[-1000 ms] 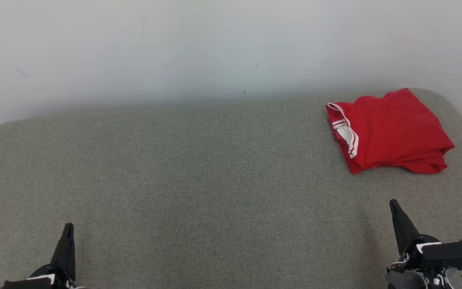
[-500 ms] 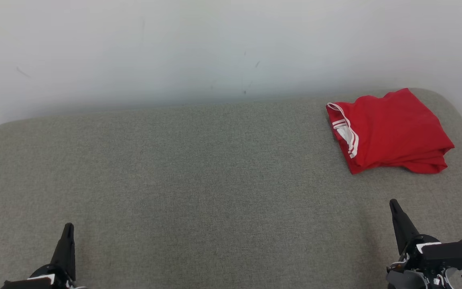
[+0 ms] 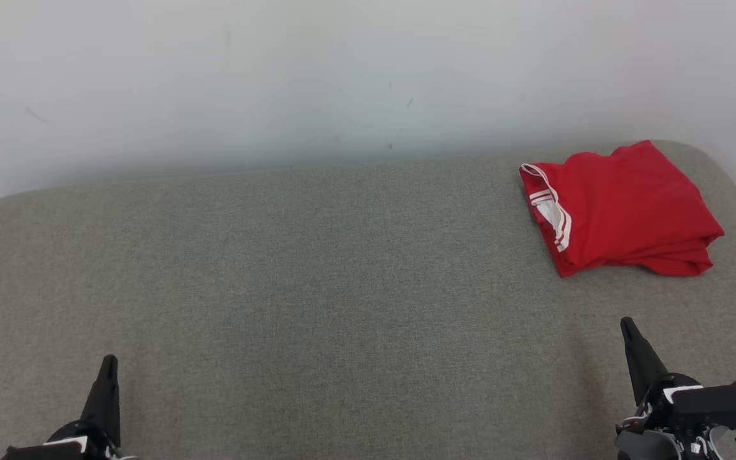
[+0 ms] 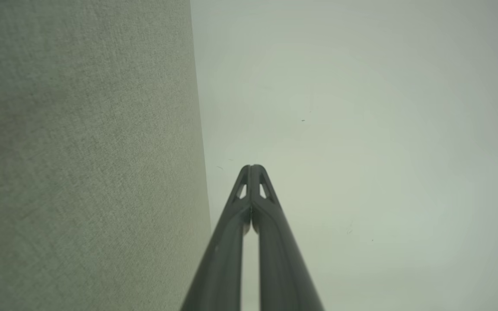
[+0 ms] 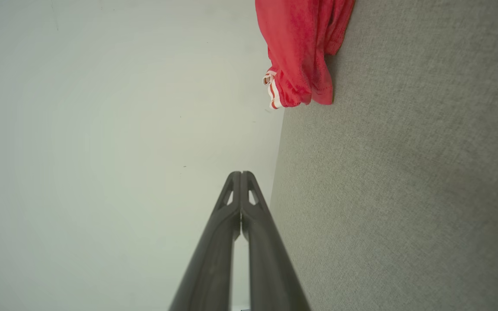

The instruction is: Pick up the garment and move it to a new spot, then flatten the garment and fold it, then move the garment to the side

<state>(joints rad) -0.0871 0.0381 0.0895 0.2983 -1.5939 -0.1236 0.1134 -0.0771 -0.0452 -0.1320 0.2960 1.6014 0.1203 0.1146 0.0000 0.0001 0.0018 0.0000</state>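
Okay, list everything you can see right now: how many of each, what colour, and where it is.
garment: one, red with white stripes along one edge, folded, lying at the far right of the padded surface near the wall
padded surface: one, grey fabric, spanning the head view below the wall
wall: one, white with a few faint marks, behind the surface
left gripper: one, dark, lower left, shut, empty
right gripper: one, dark, lower right, shut, empty, short of the garment

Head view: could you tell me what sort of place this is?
Probably an indoor test corner: a grey fabric-covered surface with rounded corners, set against a plain white wall, bearing one folded red garment with white stripes.
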